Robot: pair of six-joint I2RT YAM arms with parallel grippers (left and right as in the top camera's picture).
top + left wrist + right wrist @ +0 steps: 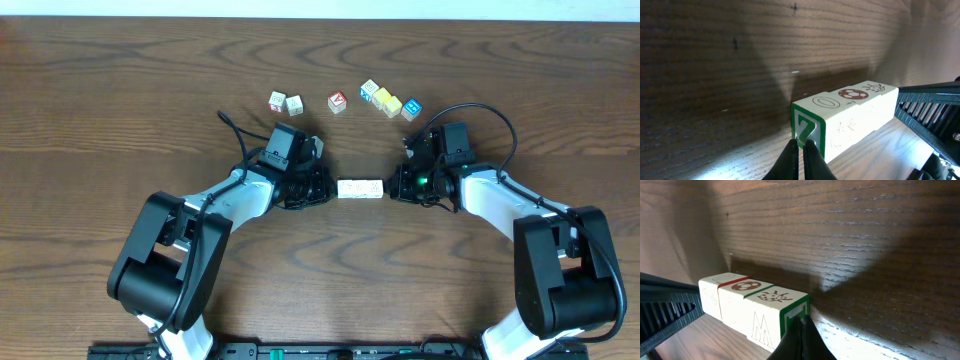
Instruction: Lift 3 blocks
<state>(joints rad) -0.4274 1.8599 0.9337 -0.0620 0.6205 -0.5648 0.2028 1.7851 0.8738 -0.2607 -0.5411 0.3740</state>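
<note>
The three cream blocks are pressed in a row between the left gripper and right gripper, each with jaws together. Light, stiff, slippery cubes are judged; end faces should be squeezed evenly.

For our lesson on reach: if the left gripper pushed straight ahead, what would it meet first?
The green-framed end face of the row of blocks. The left gripper is shut, and its tips seem to touch that face.
</note>
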